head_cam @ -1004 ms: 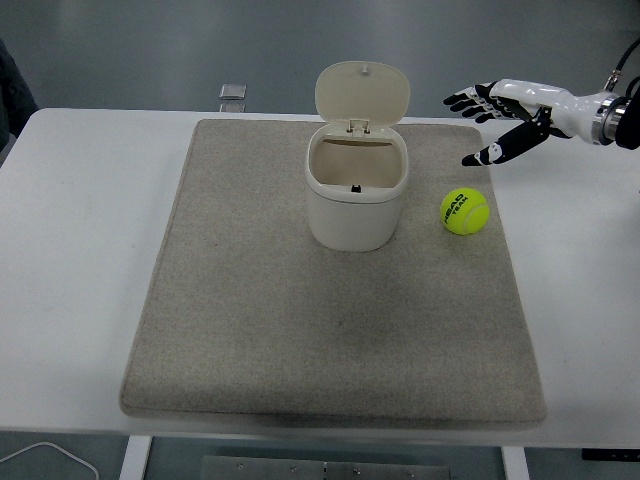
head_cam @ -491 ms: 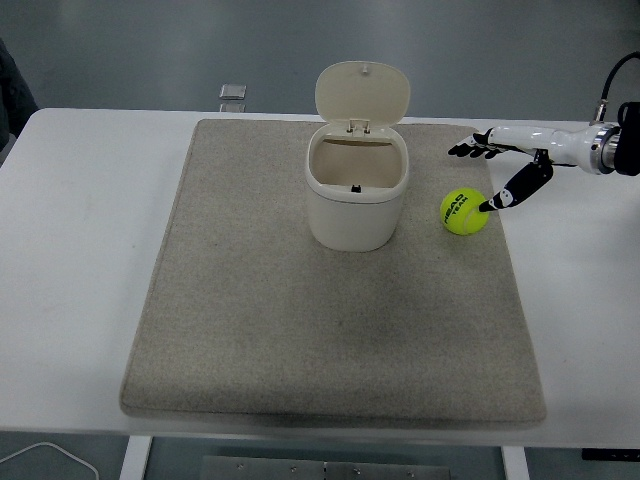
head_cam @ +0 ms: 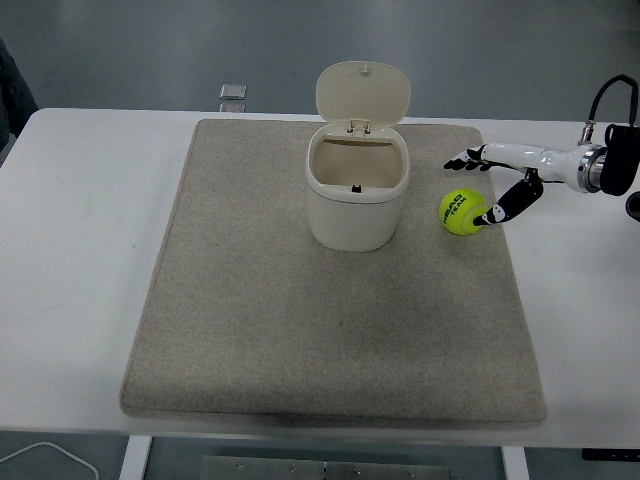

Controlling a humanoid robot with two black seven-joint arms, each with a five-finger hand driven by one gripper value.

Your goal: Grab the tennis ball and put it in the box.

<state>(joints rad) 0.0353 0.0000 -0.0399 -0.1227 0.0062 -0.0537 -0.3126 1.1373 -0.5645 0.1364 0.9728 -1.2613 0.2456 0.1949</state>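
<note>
A yellow-green tennis ball (head_cam: 463, 212) lies on the beige mat (head_cam: 330, 330), just right of the cream box (head_cam: 356, 190), whose hinged lid (head_cam: 362, 93) stands open and upright. My right hand (head_cam: 477, 190) reaches in from the right edge at ball height. Its fingers (head_cam: 464, 161) are spread behind the ball, and the thumb tip (head_cam: 488, 217) touches the ball's right side. Nothing is grasped. The left arm does not appear.
A small grey object (head_cam: 232, 93) stands just beyond the white table's far edge, behind the mat's far left corner. A white cable (head_cam: 50, 452) curls below the table's near left edge. Someone's dark sleeve (head_cam: 12, 95) shows at the far left.
My right hand came down from above the mat's far right corner to the ball. Its thumb now rests against the ball's right side, and the ball shifted very slightly left.
</note>
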